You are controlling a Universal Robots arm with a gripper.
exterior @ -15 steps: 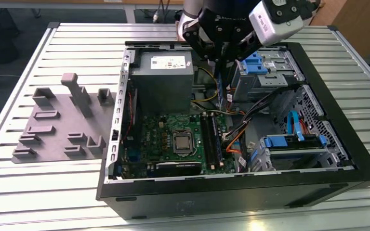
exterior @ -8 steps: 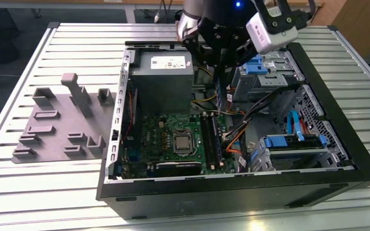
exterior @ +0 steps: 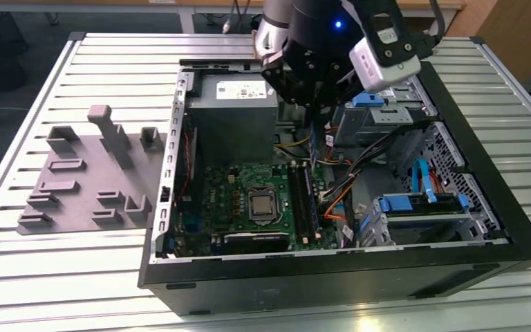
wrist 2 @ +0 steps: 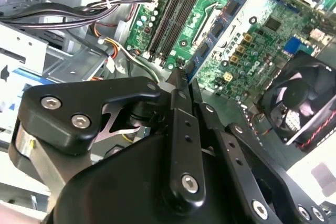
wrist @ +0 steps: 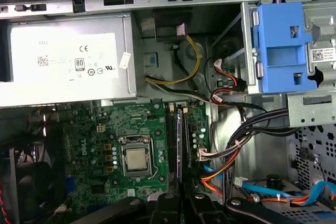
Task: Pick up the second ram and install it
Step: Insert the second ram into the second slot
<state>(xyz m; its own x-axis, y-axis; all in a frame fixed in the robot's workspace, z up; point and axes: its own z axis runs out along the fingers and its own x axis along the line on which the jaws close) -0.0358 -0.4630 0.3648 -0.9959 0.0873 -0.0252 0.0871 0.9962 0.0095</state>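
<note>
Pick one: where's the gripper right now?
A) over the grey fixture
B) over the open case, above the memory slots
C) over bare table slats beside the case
B: the gripper hangs over the open case, and the first wrist view shows the ram edge-on between its fingers, in line with the slots. The fixture lies apart, at the exterior view's left.

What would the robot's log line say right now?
end effector: shut on ram | ram: held edge-down over slots | place: inside open case | ram not in slot yet
</note>
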